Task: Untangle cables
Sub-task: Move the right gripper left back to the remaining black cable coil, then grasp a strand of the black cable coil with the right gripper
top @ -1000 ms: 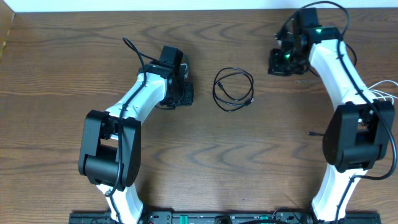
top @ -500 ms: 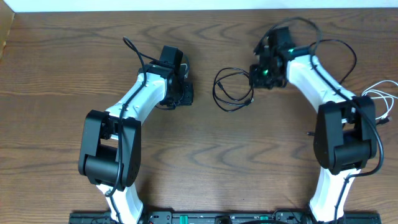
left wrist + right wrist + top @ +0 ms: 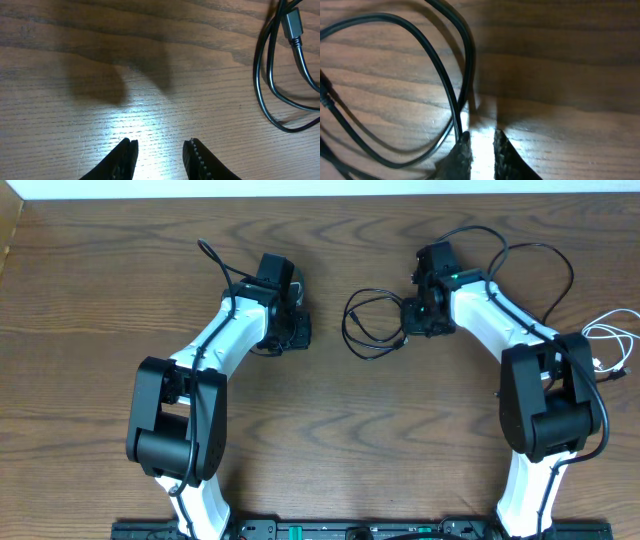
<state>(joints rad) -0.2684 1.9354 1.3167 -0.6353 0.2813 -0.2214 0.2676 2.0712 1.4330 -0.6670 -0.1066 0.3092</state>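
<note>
A black cable (image 3: 347,330) lies in loose loops on the wooden table, between my two arms. The right gripper (image 3: 408,317) sits at the loop's right edge. In the right wrist view its jaws (image 3: 482,140) stand a narrow gap apart over bare wood, with a black strand (image 3: 470,65) running just outside the left finger. The left gripper (image 3: 297,330) rests left of the loop, apart from it. Its fingers (image 3: 160,150) are open over bare table, and the cable (image 3: 257,75) with its plug (image 3: 293,25) lies off to the right. A white cable (image 3: 605,330) lies at the table's right edge.
The thicker black wires of the right arm (image 3: 530,255) arc over the back right of the table. A pale wall edge (image 3: 300,188) runs along the far side.
The right arm has swung left from the back right corner to the black loop's right edge, and its jaws have parted slightly. The left arm has not moved.
</note>
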